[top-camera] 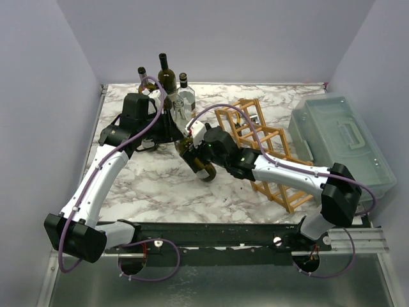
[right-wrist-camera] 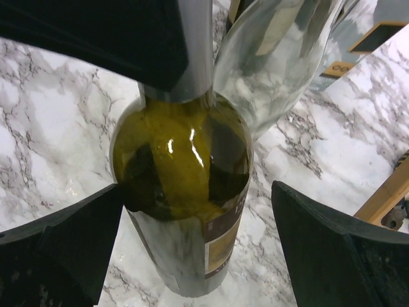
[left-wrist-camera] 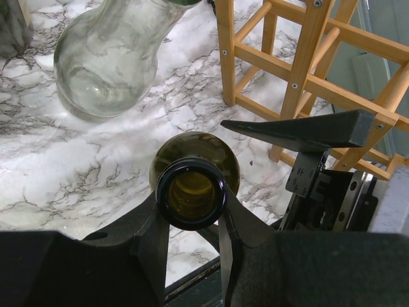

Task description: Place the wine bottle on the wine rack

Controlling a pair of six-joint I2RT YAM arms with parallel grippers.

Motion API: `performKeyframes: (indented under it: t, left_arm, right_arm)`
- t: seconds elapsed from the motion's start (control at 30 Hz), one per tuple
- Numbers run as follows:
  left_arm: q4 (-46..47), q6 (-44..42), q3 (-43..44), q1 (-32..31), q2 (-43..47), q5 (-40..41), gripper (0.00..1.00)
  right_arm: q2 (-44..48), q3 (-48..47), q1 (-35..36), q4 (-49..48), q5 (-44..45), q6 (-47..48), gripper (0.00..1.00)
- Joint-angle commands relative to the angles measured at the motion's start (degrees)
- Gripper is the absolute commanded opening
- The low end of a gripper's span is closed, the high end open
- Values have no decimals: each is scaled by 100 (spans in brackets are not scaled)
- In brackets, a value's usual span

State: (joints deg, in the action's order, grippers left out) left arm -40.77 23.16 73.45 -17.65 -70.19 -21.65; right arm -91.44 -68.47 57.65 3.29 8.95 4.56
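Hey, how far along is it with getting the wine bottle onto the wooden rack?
Done: the left claw is clamped on the neck of the wine bottle. In hand: the right claw sits open around the bottle's body, not yet gripping. Left: the bottle is beside the rack, not on it, so carrying it over and laying it down remain.

A translucent grey-green lidded box [top-camera: 339, 144] is set at the right side of the white marbled table [top-camera: 153, 185], with a handle on its lid. At the far left a group of upright bottles is seen: a dark one [top-camera: 167, 75], a clear glass one [top-camera: 186, 97] just right of it, and a third [top-camera: 142, 72] at its left, partly hidden.
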Motion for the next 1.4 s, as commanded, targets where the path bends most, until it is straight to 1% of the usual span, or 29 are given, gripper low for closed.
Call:
performKeyframes:
  t: [0.0,0.1,0.2,0.37,0.5,0.57,0.63,0.67,0.7,0.73,0.77,0.8,0.83,0.87,0.93,1.03,1.1,1.23,1.3,1.37]
  left_arm:
    - [443,186,51,-21,141,-369,0]
    - [434,169,27,-20,168,-366,0]
    - [446,172,20,-19,173,-410,0]
    - [442,154,47,-24,182,-492,0]
    - [439,154,47,-20,203,-542,0]
    - [437,116,34,-24,208,-555,0]
    - [430,78,29,-19,218,-622,0]
    - [432,39,29,-19,221,-678,0]
    - [430,-3,45,-19,221,-722,1]
    - [394,-80,75,-21,234,-711,15]
    - [338,-144,102,-20,256,-616,39]
    - [281,-198,120,-20,299,-510,60]
    - [245,-254,134,-19,347,-408,78]
    - [187,-352,170,-20,385,-337,97]
    - [-12,-507,307,-24,452,-37,99]
    - [-435,-749,721,-19,556,524,99]
    - [-726,-858,1015,-20,721,1152,99]
    - [-896,-877,1303,-21,1069,2404,99]
    - [-889,-828,1258,-19,1154,2668,99]
    - [-837,-789,1114,-20,1154,2757,99]
  right_arm:
    - [-146,-34,71,-630,127,317,100]
    - [-213,-6,96,-713,76,379,100]
    - [-231,158,102,-1023,-36,441,100]
    - [-295,358,106,-1392,-123,621,90]
    - [-371,435,109,-1556,-133,640,88]
    - [-382,447,107,-1568,-173,639,80]
    - [-367,508,109,-1621,-176,693,60]
    - [-339,559,111,-1657,-152,744,46]
    - [-300,635,111,-1706,-134,817,37]
    - [-232,748,107,-1738,-242,1026,27]
    - [-139,861,106,-1700,-503,1294,20]
    - [-49,996,108,-1685,-726,1658,9]
    - [59,1115,109,-1730,-785,1810,1]
    - [155,1214,106,-1767,-804,1829,1]
    - [302,1251,107,-1564,-857,2013,1]
    - [453,1181,110,-1121,-1242,2205,1]
    - [520,1061,111,-669,-1600,2414,1]
    - [563,691,121,283,-1945,2350,1]
    - [658,577,195,642,-1941,2321,1]
    - [754,420,355,1032,-1752,2334,0]
